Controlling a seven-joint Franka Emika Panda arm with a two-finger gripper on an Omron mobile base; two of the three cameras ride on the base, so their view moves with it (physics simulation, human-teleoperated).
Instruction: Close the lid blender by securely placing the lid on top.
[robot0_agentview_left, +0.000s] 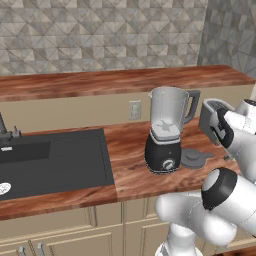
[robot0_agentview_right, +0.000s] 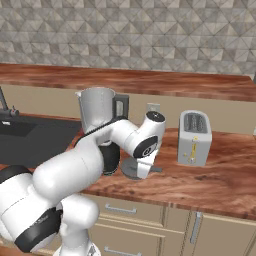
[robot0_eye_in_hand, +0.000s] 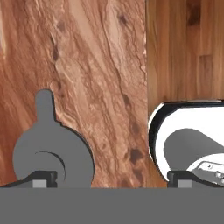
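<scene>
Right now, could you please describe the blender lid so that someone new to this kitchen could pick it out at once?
Find the wooden counter right of the dark sink; the blender stands there with its jar mouth uncovered. The lid lies flat on the counter between the blender's black base and the silver toaster: a dark grey disc with a side tab, the only flat thing there.
</scene>
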